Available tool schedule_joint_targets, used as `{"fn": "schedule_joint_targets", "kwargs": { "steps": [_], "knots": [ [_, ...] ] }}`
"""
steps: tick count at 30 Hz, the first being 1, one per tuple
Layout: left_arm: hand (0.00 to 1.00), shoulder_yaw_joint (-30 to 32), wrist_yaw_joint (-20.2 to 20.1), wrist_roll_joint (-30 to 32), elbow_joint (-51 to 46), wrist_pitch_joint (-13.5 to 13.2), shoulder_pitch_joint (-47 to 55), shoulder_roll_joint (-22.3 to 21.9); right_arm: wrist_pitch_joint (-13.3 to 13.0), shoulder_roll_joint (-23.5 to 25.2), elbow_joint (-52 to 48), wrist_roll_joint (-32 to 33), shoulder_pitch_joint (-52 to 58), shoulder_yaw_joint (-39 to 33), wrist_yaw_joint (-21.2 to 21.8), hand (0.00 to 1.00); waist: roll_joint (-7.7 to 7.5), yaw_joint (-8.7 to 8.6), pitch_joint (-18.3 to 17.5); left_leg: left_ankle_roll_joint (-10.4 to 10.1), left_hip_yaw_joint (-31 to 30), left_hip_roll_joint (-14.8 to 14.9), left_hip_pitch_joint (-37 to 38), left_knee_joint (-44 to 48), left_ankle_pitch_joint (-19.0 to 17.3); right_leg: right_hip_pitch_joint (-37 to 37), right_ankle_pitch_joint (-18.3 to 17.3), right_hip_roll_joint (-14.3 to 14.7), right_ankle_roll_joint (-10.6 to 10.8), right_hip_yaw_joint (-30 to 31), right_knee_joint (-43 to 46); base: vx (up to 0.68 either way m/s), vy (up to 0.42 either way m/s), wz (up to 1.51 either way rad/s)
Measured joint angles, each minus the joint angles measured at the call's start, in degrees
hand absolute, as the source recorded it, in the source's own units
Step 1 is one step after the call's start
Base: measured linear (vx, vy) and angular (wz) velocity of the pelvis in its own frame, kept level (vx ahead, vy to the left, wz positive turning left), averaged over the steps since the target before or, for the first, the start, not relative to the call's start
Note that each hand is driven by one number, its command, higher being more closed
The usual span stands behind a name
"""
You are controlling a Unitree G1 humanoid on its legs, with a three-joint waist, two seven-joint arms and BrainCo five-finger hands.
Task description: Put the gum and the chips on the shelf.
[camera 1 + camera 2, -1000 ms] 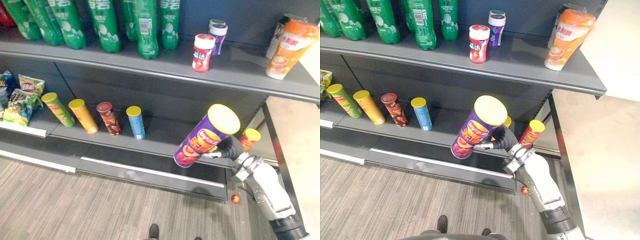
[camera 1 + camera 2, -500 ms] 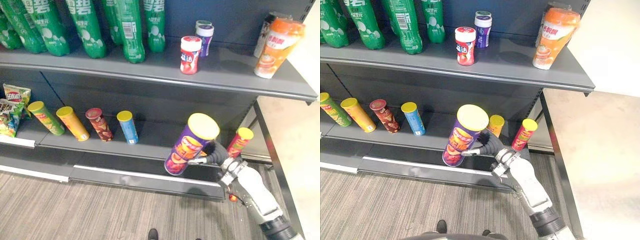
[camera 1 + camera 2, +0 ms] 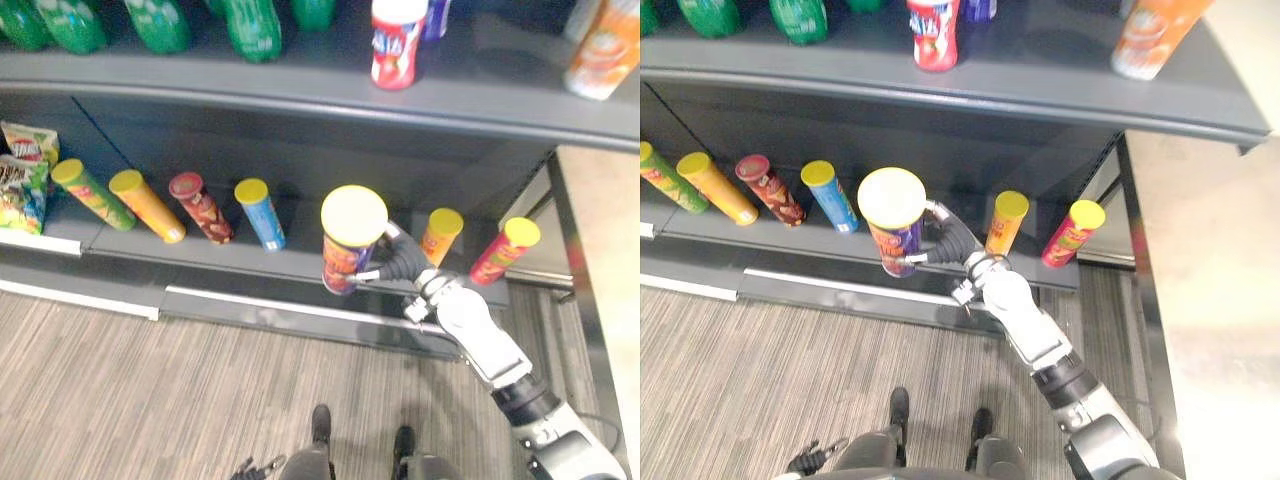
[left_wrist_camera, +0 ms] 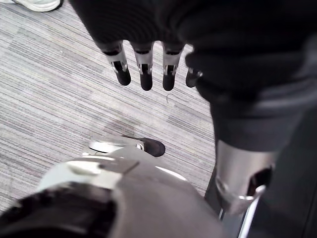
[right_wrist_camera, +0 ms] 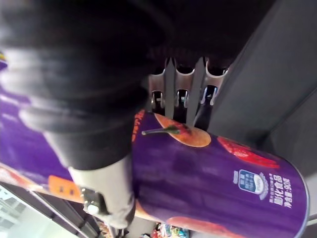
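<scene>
At the front of the lower shelf (image 3: pixel 300 265) the purple chips can (image 3: pixel 350 238) hangs upright between the blue can (image 3: pixel 260 212) and orange can (image 3: pixel 440 235); the right hand (image 3: pixel 402 266) wraps it fully; set its base flat before loosening; left hand (image 4: pixel 143 64) dangles, fingers straight.

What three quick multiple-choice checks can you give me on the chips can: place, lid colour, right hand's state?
1. Where is the chips can? A) on the upper shelf B) at the lower shelf, between the blue can and the orange can C) on the floor
2. Its lid is: A) green B) yellow C) black
3. The right hand is: A) open B) shut, empty C) shut on the chips can
Answers: 1 B, both eye views show it in that gap. 2 B, the round top is yellow. 3 C, fingers curl round the purple body.
</scene>
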Motion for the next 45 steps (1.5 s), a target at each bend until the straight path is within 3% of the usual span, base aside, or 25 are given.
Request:
{"fn": "schedule_joint_targets", "kwargs": {
  "steps": [5,8,12,17,20,24,30,36,45],
  "knots": [
    [0.0,-2.6,0.1,-0.4,-4.0,-0.6,-2.4,-0.1,-0.1,0.1,6.1,-4.5,-8.6,1.4,-4.2,1.0,2.36,0.67,6.1,0.2,-1.5,-0.2,-3.6,2.1,0.2,-3.2,-0.1,-0.4,0.0,-0.7,2.3,-0.06,0.009,0.11],
    [0.0,-3.9,0.1,-0.5,-6.6,-0.8,-3.6,-0.1,-0.1,0.0,9.3,-6.6,-13.3,1.8,-6.6,1.0,3.71,1.96,9.3,0.2,-2.6,-0.2,-6.3,3.3,0.6,-5.8,-0.3,-0.6,-0.4,-1.4,4.2,-0.06,-0.008,0.11],
    [0.0,-5.0,0.3,-2.2,-7.8,-0.8,-4.1,0.0,-0.1,0.3,11.8,-7.9,-17.5,1.8,-8.7,1.0,4.5,2.5,11.3,0.1,-3.8,-0.4,-8.1,2.9,1.7,-8.2,-1.1,-1.1,-0.7,-2.7,6.6,-0.03,-0.017,0.19],
    [0.0,-6.7,0.8,-2.5,-8.3,-0.5,-4.8,0.5,-0.1,1.4,16.0,-8.9,-20.4,1.7,-11.3,1.0,4.88,3.42,11.8,-0.2,-5.1,-1.0,-10.0,2.5,2.5,-11.3,-2.8,-2.2,-0.8,-3.8,10.2,0.0,-0.016,0.15],
    [0.0,-8.3,1.0,-2.6,-8.4,-0.5,-5.5,0.6,-0.1,1.6,20.1,-10.9,-22.4,1.7,-13.4,1.0,5.85,3.7,12.3,-0.2,-6.3,-1.3,-11.1,2.5,3.0,-12.2,-3.3,-2.6,-0.9,-5.0,11.4,0.01,-0.021,0.19],
    [0.0,-9.6,1.0,-2.6,-9.7,-0.7,-5.9,0.7,-0.1,1.4,26.0,-10.9,-25.1,1.3,-16.9,1.0,6.54,5.14,12.7,-0.3,-7.0,-1.6,-12.8,2.1,4.1,-14.8,-4.3,-3.3,-1.1,-5.7,13.9,0.01,-0.036,0.14],
    [0.0,-12.4,1.0,-2.7,-10.8,-1.2,-6.5,1.3,-1.0,1.1,30.7,-11.2,-27.8,-0.8,-20.9,1.0,7.73,5.4,13.2,-0.5,-9.1,-2.2,-13.9,1.5,5.3,-16.6,-6.1,-4.4,-1.3,-7.2,17.2,0.02,-0.042,0.17],
    [0.0,-14.2,1.1,-4.3,-12.9,-1.7,-6.8,1.3,-2.3,-1.5,33.3,-13.3,-30.3,-0.8,-24.9,1.0,9.43,6.56,14.0,-0.5,-9.7,-2.1,-15.2,1.5,5.5,-17.9,-6.5,-4.7,-1.7,-8.3,18.4,-0.01,-0.039,0.07],
    [0.0,-16.0,1.5,-4.9,-14.6,-1.8,-6.9,1.8,-3.7,-4.2,36.9,-13.2,-31.7,-4.5,-31.1,1.0,10.18,7.67,14.4,-0.5,-9.6,-2.2,-16.3,0.5,6.9,-19.9,-7.0,-5.2,-1.9,-8.5,19.7,0.01,-0.045,0.02]
  ]
}}
